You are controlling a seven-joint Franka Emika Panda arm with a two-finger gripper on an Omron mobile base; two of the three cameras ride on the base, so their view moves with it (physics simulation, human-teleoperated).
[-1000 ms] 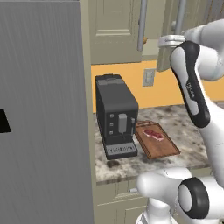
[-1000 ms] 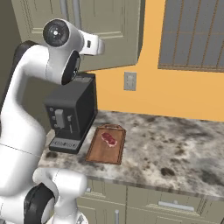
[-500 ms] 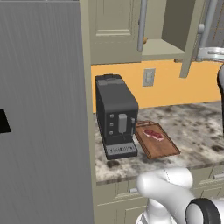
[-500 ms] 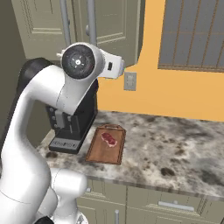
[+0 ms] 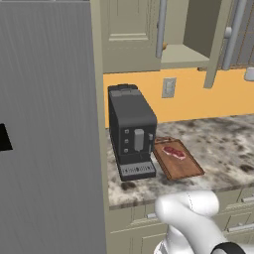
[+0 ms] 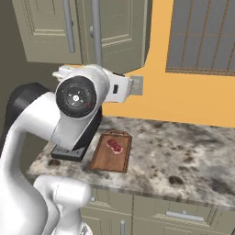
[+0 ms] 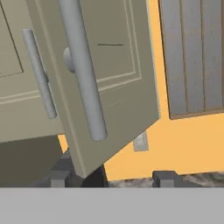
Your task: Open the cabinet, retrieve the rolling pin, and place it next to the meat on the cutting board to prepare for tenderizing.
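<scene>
1. In the hand view the gripper [image 7: 113, 178] shows two dark fingertips [image 7: 165, 178] standing well apart with nothing between them; the fingers are open and hold nothing.
2. Just beyond the fingertips hangs the right cabinet door [image 7: 109, 74], swung open and seen at an angle, with its long grey bar handle [image 7: 83, 70] running down the front of it.
3. The left cabinet door [image 7: 17, 78] is shut, and its own grey handle [image 7: 40, 74] stands to the left of the open door.
4. In the left base view the cabinet [image 5: 149, 34] hangs above the counter [image 5: 223, 149], and a plain shelf [image 5: 181, 55] shows inside the opened right half.
5. A small brown tip, perhaps the rolling pin [image 5: 164, 46], peeks out on that shelf just beside the left handle; it is too small to be sure.
6. Below, the cutting board [image 5: 177, 159] lies flat on the counter, just to the right of the black coffee machine [image 5: 132, 130].
7. The meat [image 5: 174, 152] rests on the far half of the board.
8. From the right base view the white arm [image 6: 78, 103] reaches up in front of the cabinet, and the board [image 6: 111, 152] with the meat [image 6: 114, 146] lies beneath it on the counter.
</scene>
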